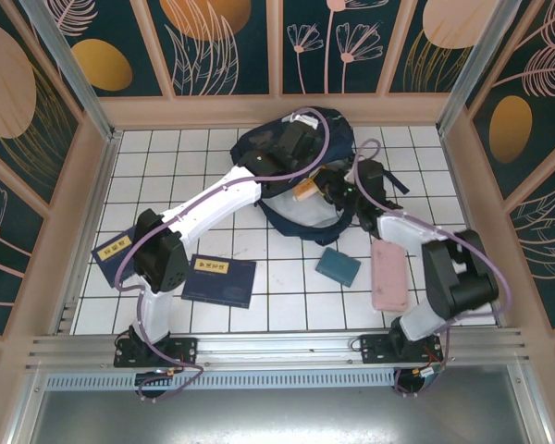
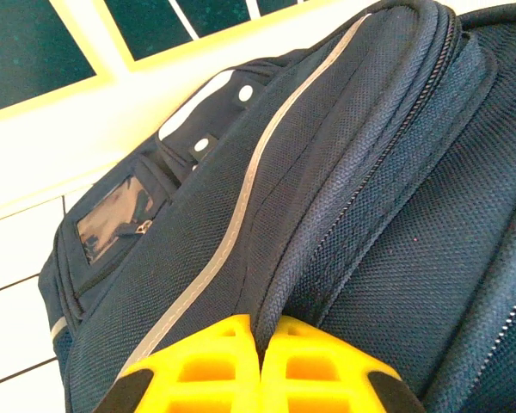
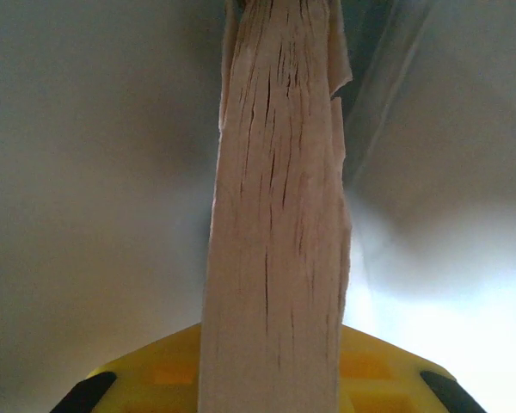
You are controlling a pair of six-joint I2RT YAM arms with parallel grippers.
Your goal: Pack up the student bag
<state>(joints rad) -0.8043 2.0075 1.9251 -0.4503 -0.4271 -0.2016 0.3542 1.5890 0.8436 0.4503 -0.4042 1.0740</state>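
Meanwhile, L gripper point(image 2: 260, 335) clamps shut on a zip-side fold of the student bag point(image 2: 370, 215); R gripper point(image 3: 271, 379) grips a tan cracked flat item point(image 3: 275, 206).

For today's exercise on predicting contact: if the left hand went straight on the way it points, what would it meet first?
The student bag: the left hand is shut on a ridge of its navy fabric, so going on would likely press straight into the bag's body.
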